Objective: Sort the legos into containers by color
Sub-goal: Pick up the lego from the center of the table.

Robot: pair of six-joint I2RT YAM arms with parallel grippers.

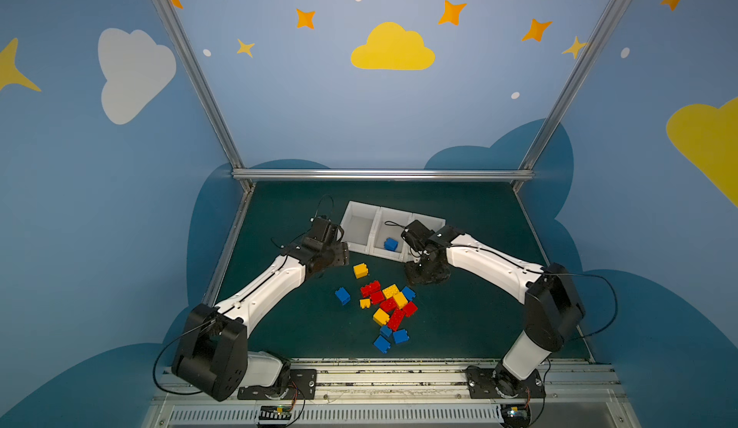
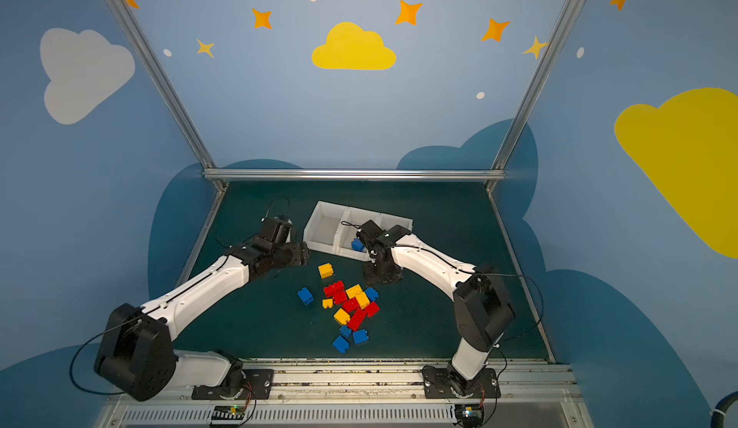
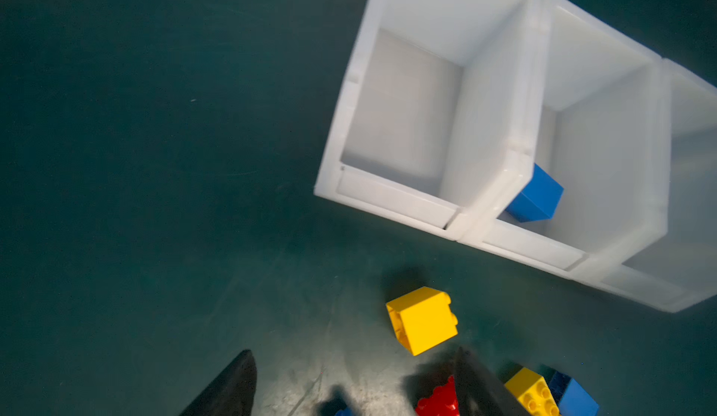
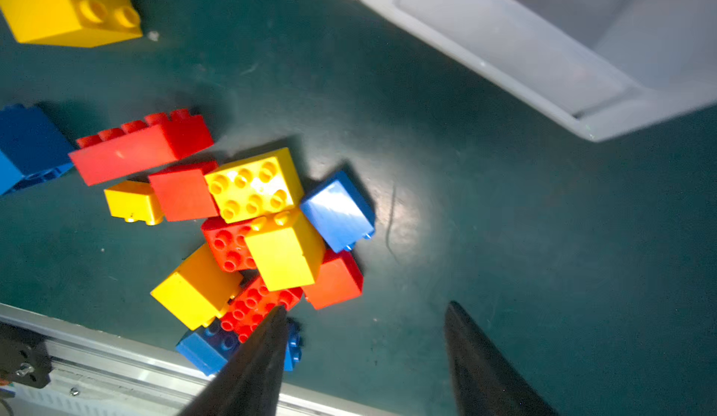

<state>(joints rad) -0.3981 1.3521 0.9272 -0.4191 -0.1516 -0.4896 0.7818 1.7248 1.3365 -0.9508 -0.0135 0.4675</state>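
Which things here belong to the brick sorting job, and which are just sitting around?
Part of the job:
white containers
blue brick in the middle container
mixed brick pile
lone yellow brick
lone blue brick

Not part of it (fixtures only):
aluminium frame bar
front metal rail
yellow cloud wall picture

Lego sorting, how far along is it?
Done: one blue lego brick lies in the middle white plastic bin. In hand: nothing; left gripper and right gripper are open, empty. Left: the red, yellow and blue brick pile and a lone yellow brick.
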